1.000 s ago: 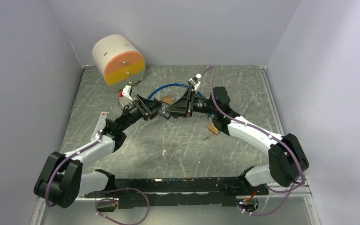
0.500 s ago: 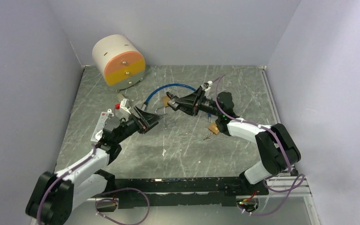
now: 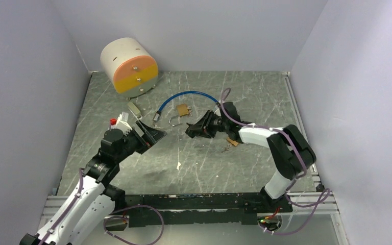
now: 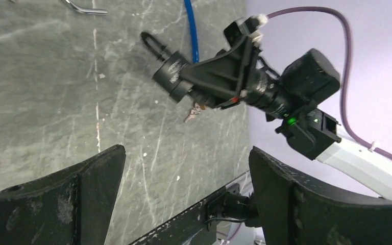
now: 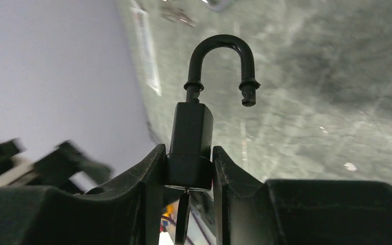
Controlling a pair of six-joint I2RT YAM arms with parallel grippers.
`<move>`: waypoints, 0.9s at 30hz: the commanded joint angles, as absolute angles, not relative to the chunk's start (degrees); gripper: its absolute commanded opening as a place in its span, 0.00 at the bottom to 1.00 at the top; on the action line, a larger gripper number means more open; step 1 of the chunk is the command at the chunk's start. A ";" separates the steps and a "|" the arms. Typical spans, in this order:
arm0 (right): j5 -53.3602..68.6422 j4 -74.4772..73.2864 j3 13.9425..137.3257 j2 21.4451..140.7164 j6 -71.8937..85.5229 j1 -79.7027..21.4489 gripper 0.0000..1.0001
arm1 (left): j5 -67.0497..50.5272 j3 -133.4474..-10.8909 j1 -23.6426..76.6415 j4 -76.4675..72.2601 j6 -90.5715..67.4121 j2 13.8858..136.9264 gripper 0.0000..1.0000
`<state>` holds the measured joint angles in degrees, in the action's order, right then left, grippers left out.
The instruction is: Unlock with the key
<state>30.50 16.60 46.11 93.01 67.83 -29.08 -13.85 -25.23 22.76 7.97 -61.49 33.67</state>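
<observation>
My right gripper (image 5: 189,158) is shut on the body of a black padlock (image 5: 193,127). Its shackle (image 5: 223,43) stands up with one end free of the body. A dark key (image 5: 182,219) hangs from the padlock's underside between my fingers. In the top view the right gripper (image 3: 194,129) is low over the table centre. The left wrist view shows the padlock (image 4: 172,76) in that gripper. My left gripper (image 3: 152,135) is open and empty, well left of the padlock; it also shows in the left wrist view (image 4: 186,194).
A brass padlock (image 3: 182,109) with an open shackle lies by a blue cable (image 3: 186,95) behind the grippers. Loose keys (image 3: 227,148) and a brass piece (image 3: 232,141) lie under the right forearm. A cream and orange drawer cylinder (image 3: 128,65) stands at the back left.
The grippers were together over the table centre. My left gripper has drawn back to the left, open. My right gripper has come down and nearer, still holding the black padlock.
</observation>
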 commanded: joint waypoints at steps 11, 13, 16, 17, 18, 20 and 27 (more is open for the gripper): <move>27.04 17.13 49.79 103.27 64.22 -39.46 0.25 | -3.47 -67.17 22.94 57.00 -41.00 45.48 0.94; 25.89 16.20 49.13 103.40 63.85 -39.52 0.39 | -4.09 -67.20 22.94 57.15 -41.86 44.23 0.94; 23.11 12.13 48.64 102.09 61.14 -39.50 0.55 | -4.85 -67.72 22.94 58.47 -42.68 42.67 0.94; 22.59 10.58 48.84 101.30 59.71 -39.48 0.59 | -5.17 -68.04 22.94 59.00 -42.79 42.34 0.94; 22.24 8.56 49.28 100.75 58.18 -39.51 0.61 | -5.70 -68.66 22.94 59.61 -42.57 42.02 0.94; 20.05 3.52 50.53 99.07 54.84 -39.49 0.65 | -6.32 -69.92 22.94 61.02 -42.12 41.72 0.94; 2.25 -15.61 50.96 82.31 47.33 -39.40 0.82 | -3.47 -75.26 22.90 66.44 -40.61 41.33 0.94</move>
